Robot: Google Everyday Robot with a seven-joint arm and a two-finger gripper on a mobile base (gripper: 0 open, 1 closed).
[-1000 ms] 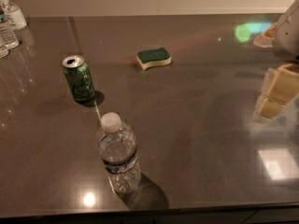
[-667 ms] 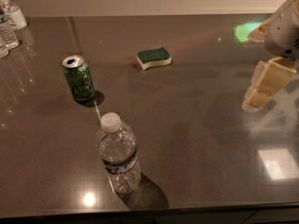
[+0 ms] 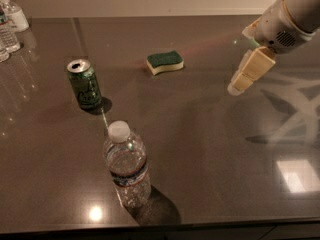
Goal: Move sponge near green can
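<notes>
The sponge (image 3: 165,62), dark green on top with pale yellow foam below, lies flat on the dark table (image 3: 200,134) at centre back. The green can (image 3: 84,83) stands upright to the left of the sponge and a little nearer to me, well apart from it. My gripper (image 3: 245,76) hangs above the table at the right, on the white arm that comes in from the upper right corner. It is to the right of the sponge, at some distance, and touches nothing.
A clear plastic water bottle (image 3: 126,165) with a white cap stands near the front edge, in front of the can. More bottles (image 3: 9,21) stand at the far left back corner. The table's front edge runs along the bottom.
My gripper has moved left and forward from the right edge, closer to the sponge. The sponge, can and bottle have not moved.
</notes>
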